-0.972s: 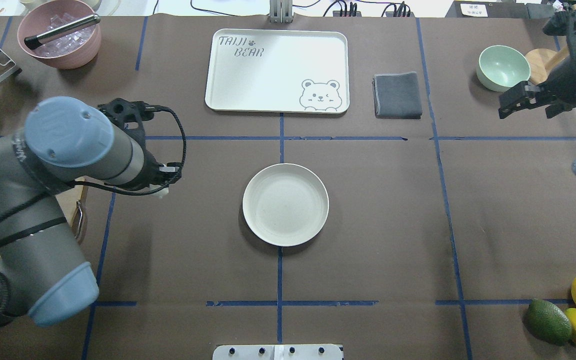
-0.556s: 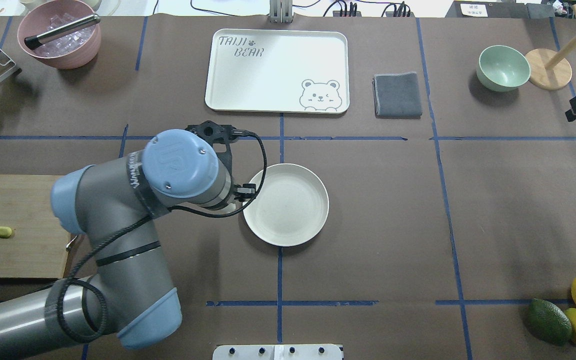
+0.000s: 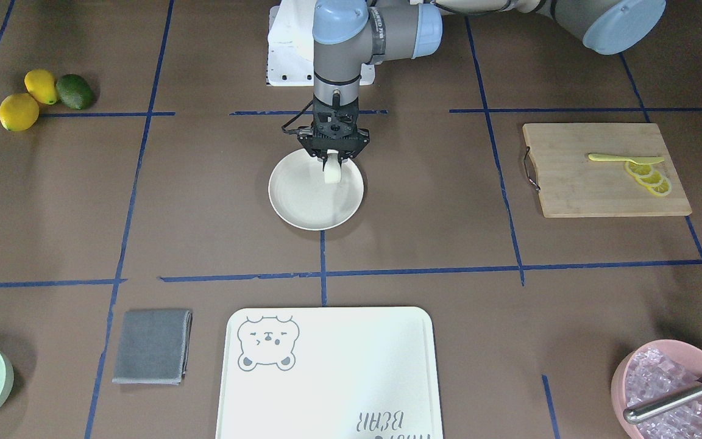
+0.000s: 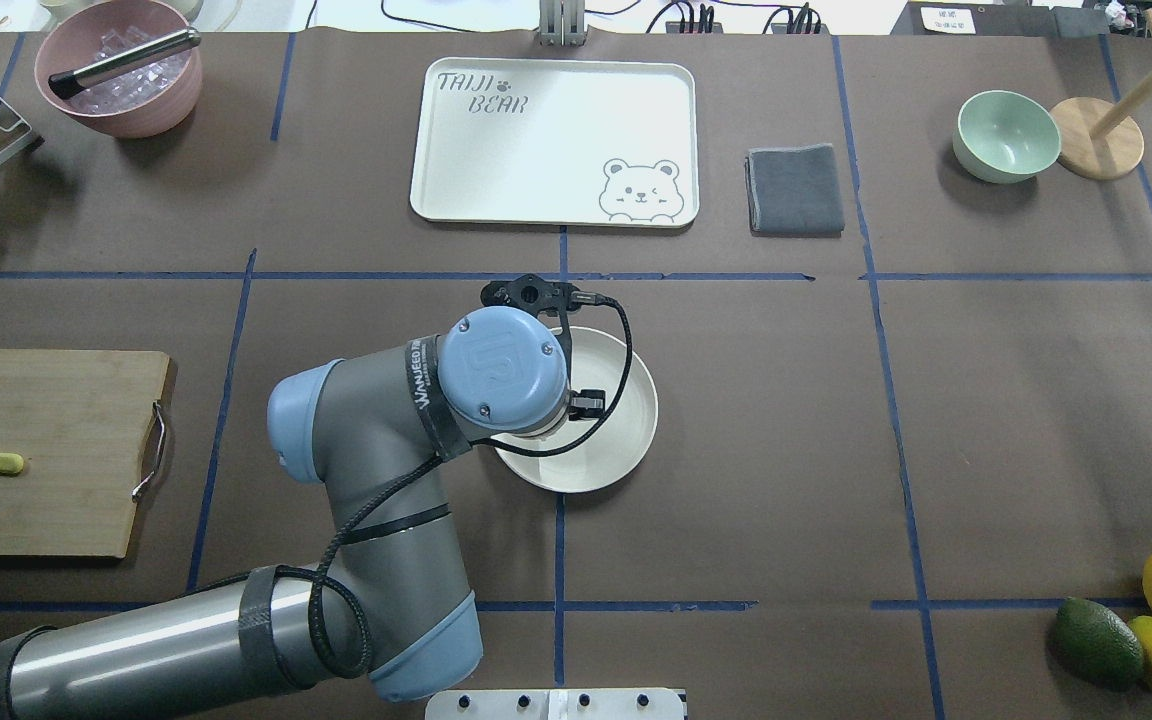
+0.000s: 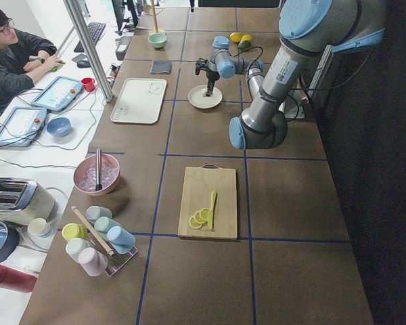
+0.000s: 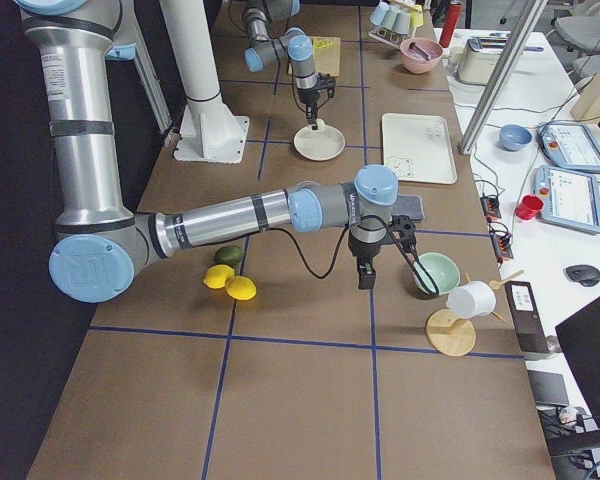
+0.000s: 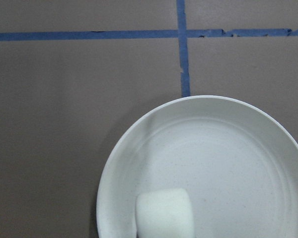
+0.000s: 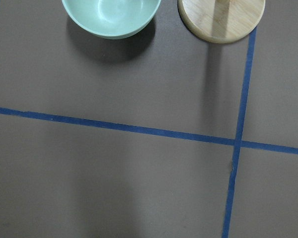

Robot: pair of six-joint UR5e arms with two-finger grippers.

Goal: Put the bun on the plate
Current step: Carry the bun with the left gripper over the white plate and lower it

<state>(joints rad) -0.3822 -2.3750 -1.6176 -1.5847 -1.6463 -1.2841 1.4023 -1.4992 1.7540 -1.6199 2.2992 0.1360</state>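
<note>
The small white bun (image 3: pixel 331 175) hangs between the fingers of my left gripper (image 3: pixel 332 163), which is shut on it. It is over the robot-side part of the round cream plate (image 3: pixel 302 207). Whether the bun touches the plate I cannot tell. In the left wrist view the bun (image 7: pixel 164 214) sits at the bottom edge, over the plate (image 7: pixel 228 158). From overhead, my left wrist (image 4: pixel 503 372) covers the gripper and the bun, and part of the plate (image 4: pixel 621 400) shows. My right gripper (image 6: pixel 365 275) shows only in the exterior right view, beside the pale green bowl (image 6: pixel 436 272); I cannot tell its state.
Behind the plate lie the white bear tray (image 4: pixel 556 140) and a folded grey cloth (image 4: pixel 796 190). A wooden stand (image 4: pixel 1096 140) is at the far right, a pink bowl of ice (image 4: pixel 121 70) far left. A cutting board (image 4: pixel 46 450) is left; lemons and an avocado (image 4: pixel 1096 640) right.
My left arm has swung right from near the cutting board to over the plate, carrying the bun. My right arm has pulled out of the overhead view to the right.
</note>
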